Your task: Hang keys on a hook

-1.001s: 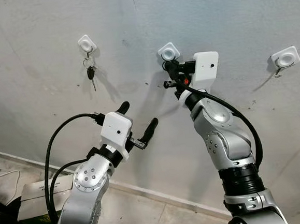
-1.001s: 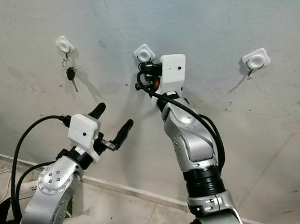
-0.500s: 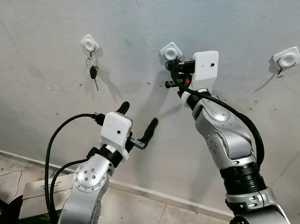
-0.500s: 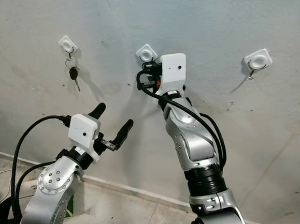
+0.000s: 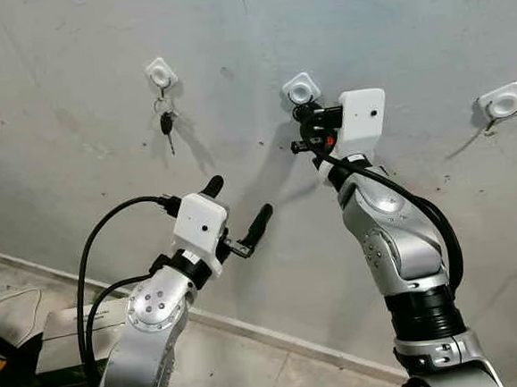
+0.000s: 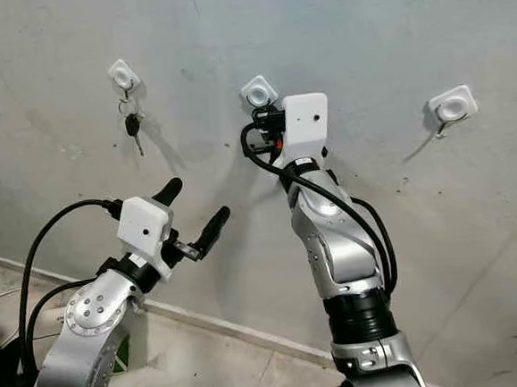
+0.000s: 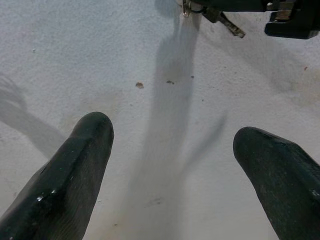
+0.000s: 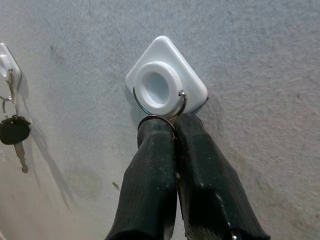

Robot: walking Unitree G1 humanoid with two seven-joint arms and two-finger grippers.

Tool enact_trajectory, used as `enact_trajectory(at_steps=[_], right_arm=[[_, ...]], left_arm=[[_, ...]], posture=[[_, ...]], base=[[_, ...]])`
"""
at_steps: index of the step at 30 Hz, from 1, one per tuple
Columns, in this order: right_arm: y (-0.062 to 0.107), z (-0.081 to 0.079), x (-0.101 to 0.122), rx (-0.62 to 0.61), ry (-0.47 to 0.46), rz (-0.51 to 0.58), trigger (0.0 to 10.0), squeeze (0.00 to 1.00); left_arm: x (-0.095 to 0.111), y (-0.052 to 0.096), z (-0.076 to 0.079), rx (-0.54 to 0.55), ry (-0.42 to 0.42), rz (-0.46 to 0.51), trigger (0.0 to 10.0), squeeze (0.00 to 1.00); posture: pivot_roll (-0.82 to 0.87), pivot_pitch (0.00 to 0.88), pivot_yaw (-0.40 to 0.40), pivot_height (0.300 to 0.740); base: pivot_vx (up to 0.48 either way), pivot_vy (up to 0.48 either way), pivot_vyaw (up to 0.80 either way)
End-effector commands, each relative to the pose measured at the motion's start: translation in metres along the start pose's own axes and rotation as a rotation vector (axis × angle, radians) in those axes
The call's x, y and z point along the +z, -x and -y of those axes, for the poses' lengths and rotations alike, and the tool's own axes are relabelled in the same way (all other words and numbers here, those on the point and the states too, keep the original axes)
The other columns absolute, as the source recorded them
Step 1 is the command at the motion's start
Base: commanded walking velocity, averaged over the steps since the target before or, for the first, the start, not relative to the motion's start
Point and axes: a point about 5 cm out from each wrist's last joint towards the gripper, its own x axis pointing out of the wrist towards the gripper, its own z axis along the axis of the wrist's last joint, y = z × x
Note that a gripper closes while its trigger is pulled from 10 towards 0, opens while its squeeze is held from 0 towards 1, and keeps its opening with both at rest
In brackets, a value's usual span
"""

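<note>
Item one, far left on the grey wall (image 5: 70, 74): a white hook (image 5: 160, 73) carrying a key ring with a black-headed key (image 5: 168, 125) hanging straight down. Item two, below it and nearer me: my left claw (image 5: 239, 215), raised off the wall, fingers spread wide apart and holding nothing; a black cable (image 5: 102, 251) loops from its wrist. On the floor at the lower left lies a flat box (image 5: 63, 330) beside a dark round object, not identifiable. Item three, centre: the second white hook (image 8: 165, 87), a square pad with a round boss and a thin wire loop beneath. My right claw (image 8: 172, 130) is pressed up against it, fingers closed tight together on the metal ring of the keys (image 8: 156, 120), which sits at the fingertips, touching the hook's wire; whether the ring is already threaded over the wire I cannot tell. From the left wrist view a key blade (image 7: 227, 25) pokes out beside that claw. Item four, far right: a third white hook (image 5: 503, 102), bare.
</note>
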Motion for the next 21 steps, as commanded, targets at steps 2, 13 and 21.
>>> enact_trajectory(at_steps=[2, 13, 21], right_arm=[[0.003, 0.008, -0.001, -0.037, 0.032, -0.012, 10.0, 0.00], [0.006, 0.003, -0.001, -0.017, 0.082, -0.010, 10.0, 0.00], [0.006, -0.008, -0.003, 0.022, 0.126, -0.017, 10.0, 0.00]], left_arm=[[0.000, 0.000, -0.002, 0.003, -0.004, -0.006, 10.0, 0.00], [-0.001, 0.000, -0.001, 0.000, -0.007, -0.006, 10.0, 0.00], [-0.001, 0.000, 0.000, -0.002, -0.007, -0.007, 10.0, 0.00]], posture=[[0.09, 0.000, 0.034, 0.740], [0.09, 0.000, 0.032, 0.740], [0.09, 0.000, 0.032, 0.740]], base=[[0.000, 0.000, 0.00], [0.000, 0.000, 0.00], [0.000, 0.000, 0.00]])
